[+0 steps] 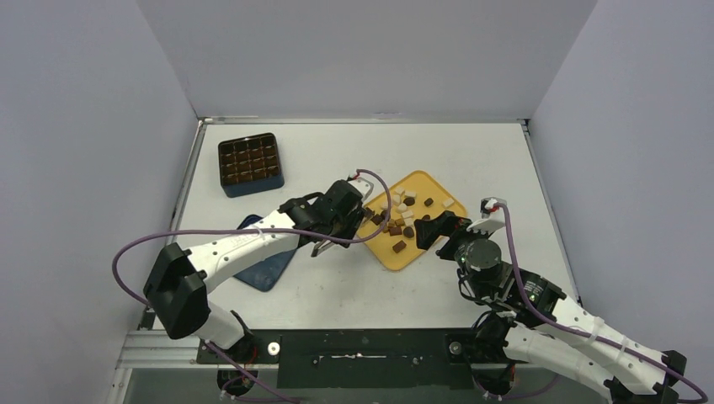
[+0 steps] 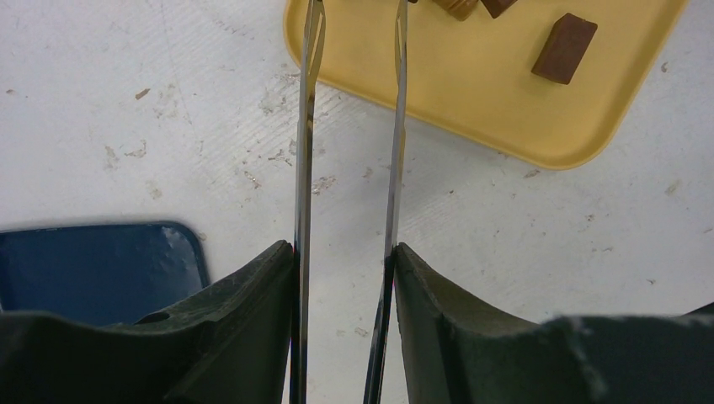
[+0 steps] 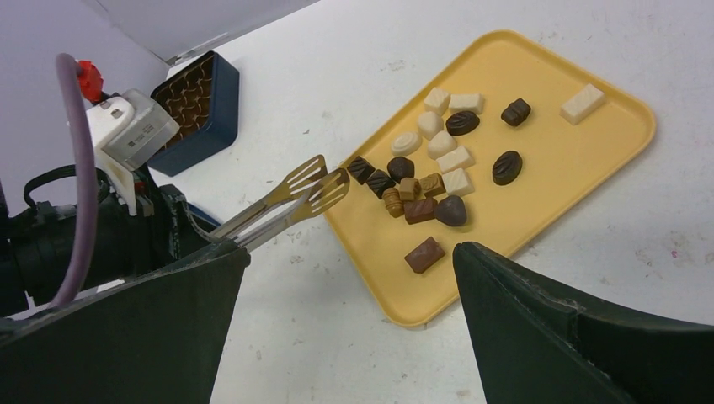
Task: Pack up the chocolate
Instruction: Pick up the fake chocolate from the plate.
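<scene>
Chocolate [image 3: 419,210] on yellow tray [image 3: 556,168], left tool [image 2: 343,261] (clamping tongs [image 3: 290,198]) stretched alongside

From where I stand there is one yellow tray [image 3: 581,160] on the one table [image 1: 471,151]. On the tray I count twenty chocolate pieces [image 3: 451,210]. Eight are cream-white pieces [image 3: 583,102], seven are dark brown pieces [image 3: 507,167] and five are mid-brown pieces [image 3: 424,254], though shades in the tight cluster are hard to tell apart. There is one pair of metal tongs [image 3: 327,194] with two slotted blades. One dark blue box [image 1: 250,162] has an insert that looks four cells by four, sixteen in all. One flat blue lid [image 1: 268,271] lies on the table. There are two robot arms, a left arm [image 1: 244,244] and a right arm [image 1: 572,320].
</scene>
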Tool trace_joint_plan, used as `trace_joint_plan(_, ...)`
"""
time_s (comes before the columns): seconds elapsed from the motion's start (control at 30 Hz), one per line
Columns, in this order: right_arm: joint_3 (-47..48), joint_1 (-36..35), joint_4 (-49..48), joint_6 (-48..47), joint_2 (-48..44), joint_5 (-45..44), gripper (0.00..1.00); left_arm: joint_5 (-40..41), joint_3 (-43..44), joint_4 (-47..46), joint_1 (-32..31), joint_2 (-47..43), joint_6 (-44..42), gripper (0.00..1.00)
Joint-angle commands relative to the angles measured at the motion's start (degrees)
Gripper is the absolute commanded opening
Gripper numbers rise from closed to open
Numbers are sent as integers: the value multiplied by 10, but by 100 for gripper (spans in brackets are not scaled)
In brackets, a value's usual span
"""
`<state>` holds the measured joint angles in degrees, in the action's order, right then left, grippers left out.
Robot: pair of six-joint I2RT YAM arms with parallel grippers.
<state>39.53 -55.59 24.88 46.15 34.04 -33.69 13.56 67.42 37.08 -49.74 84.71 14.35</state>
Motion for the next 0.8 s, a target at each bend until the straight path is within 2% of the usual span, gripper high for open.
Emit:
trace_joint_plan(0.0,17,-4,-5,1,-2,-4,100,24,38,-30,-11,15,2,43)
trace_joint_plan(0.27,15,-3,-4,1,-13,-3,100,60,47,-38,-11,52,-4,45)
trace_joint_plan(0.77,8,-4,12,2,-42,-9,100,53,64,-62,-11,101,-9,45)
